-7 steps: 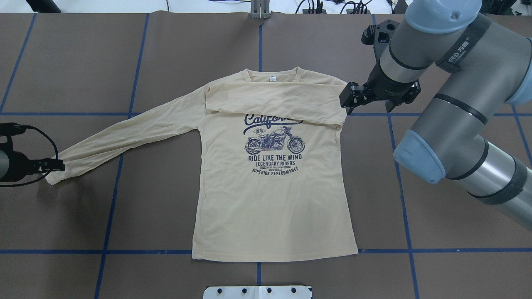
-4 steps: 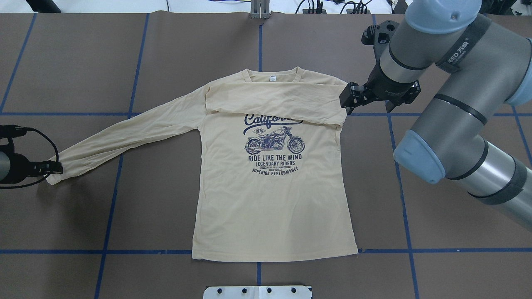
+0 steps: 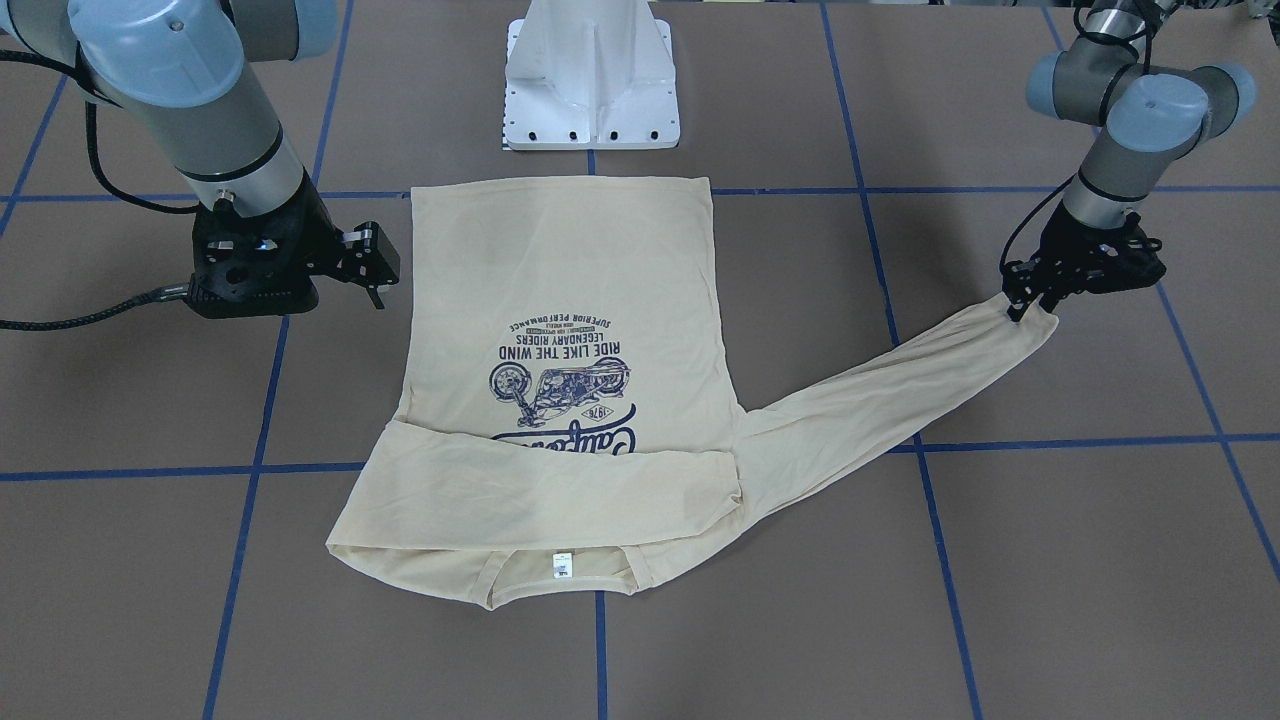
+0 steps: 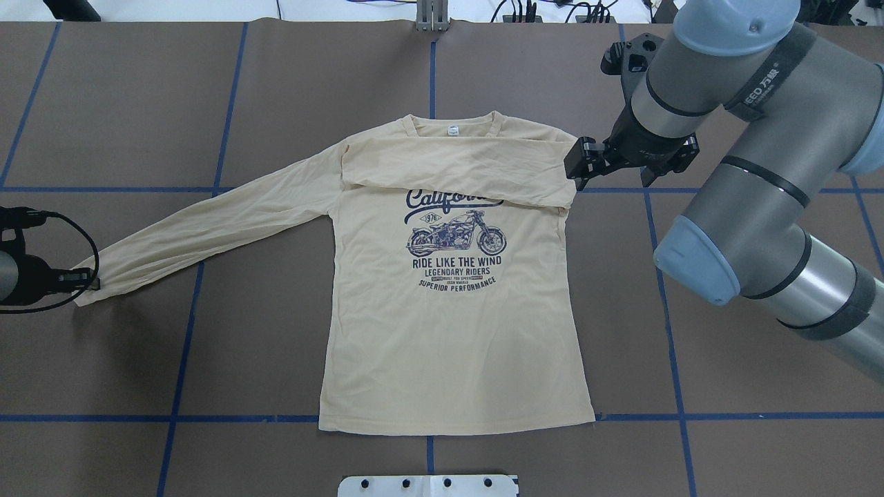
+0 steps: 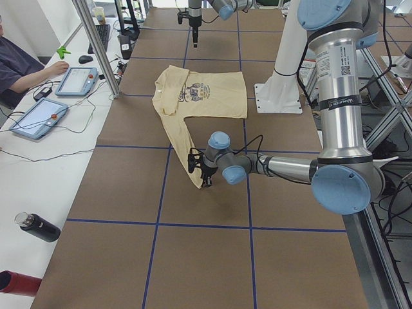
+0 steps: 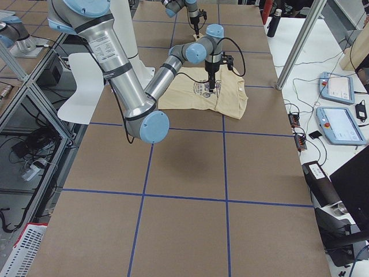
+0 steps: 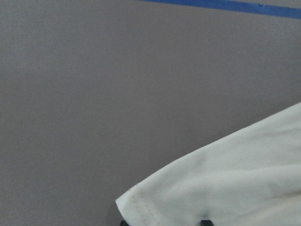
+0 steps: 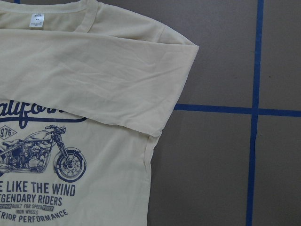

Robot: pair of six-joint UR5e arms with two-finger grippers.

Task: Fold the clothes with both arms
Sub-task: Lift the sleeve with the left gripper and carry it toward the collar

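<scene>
The cream long-sleeved shirt (image 4: 449, 331) lies flat, print side up, neck label at the far edge. One sleeve (image 4: 456, 169) is folded across the chest, over the top of the "California" print. The other sleeve (image 4: 207, 221) stretches out to the view's left. My left gripper (image 4: 93, 281) points down at that sleeve's cuff (image 7: 155, 202). In the left wrist view its fingertips stand apart at the cuff's hem, but it is only half open and closing. My right gripper (image 4: 579, 166) hovers open beside the folded shoulder, holding nothing, also seen as the right gripper (image 3: 380, 265) in the front view.
The brown table is marked with blue tape lines (image 4: 677, 345). The white pedestal base (image 3: 592, 80) stands at the robot's side of the shirt hem. A metal post (image 4: 432, 15) stands at the far edge. A person (image 5: 19, 64) sits at a side desk with tablets; bottles (image 5: 38, 226) lie there.
My left gripper has partly closed at the end of the stretched sleeve's cuff. The right arm and the shirt body have not moved.
</scene>
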